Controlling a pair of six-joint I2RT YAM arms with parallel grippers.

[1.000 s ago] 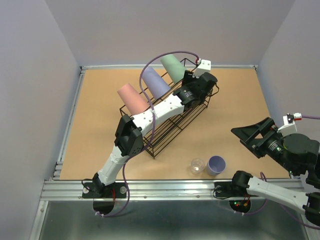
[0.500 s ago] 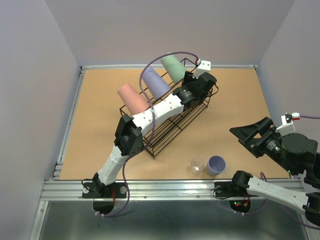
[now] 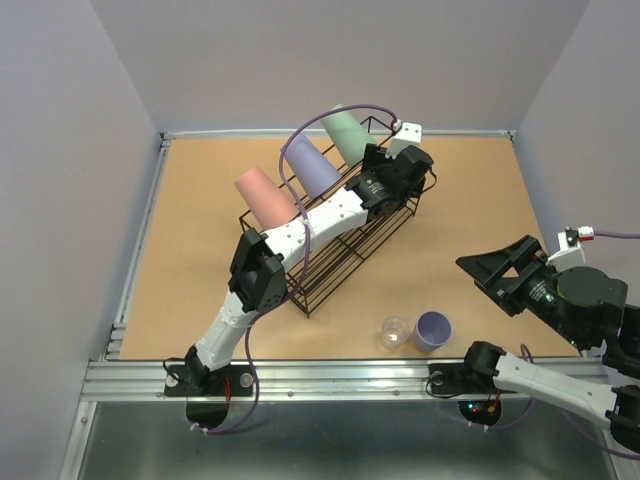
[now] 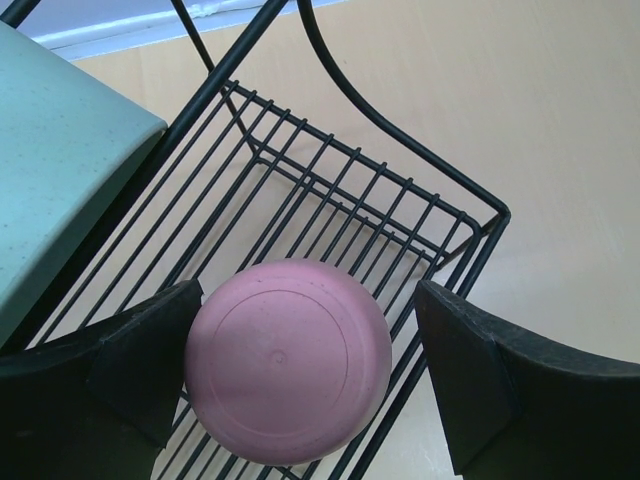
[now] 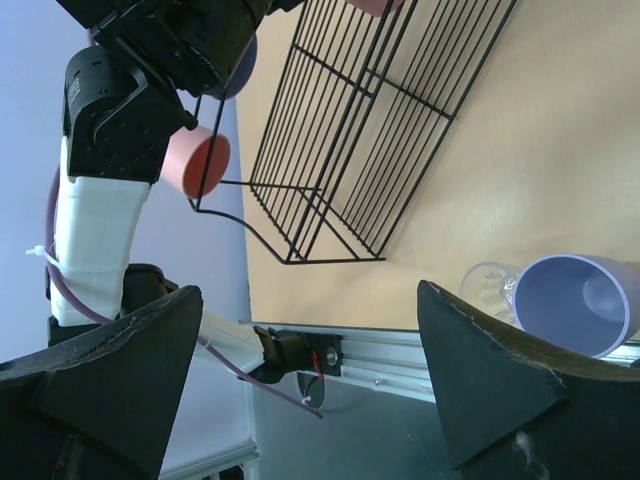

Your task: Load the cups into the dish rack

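Observation:
The black wire dish rack lies diagonally on the table. Large pink, lavender and green cups lean upside down along its far side. My left gripper hangs over the rack's far end. In the left wrist view it is open around a smaller pink cup, which sits base-up on the rack wires; the right finger stands clear of it. A smaller lavender cup and a tiny clear cup stand upright near the front edge. My right gripper is open and empty above them.
The left arm stretches over the rack's length. The metal rail runs along the near edge and walls close in the other sides. In the right wrist view the lavender cup and clear cup sit at lower right.
My right gripper has barely moved. The left arm and the cups have not visibly moved.

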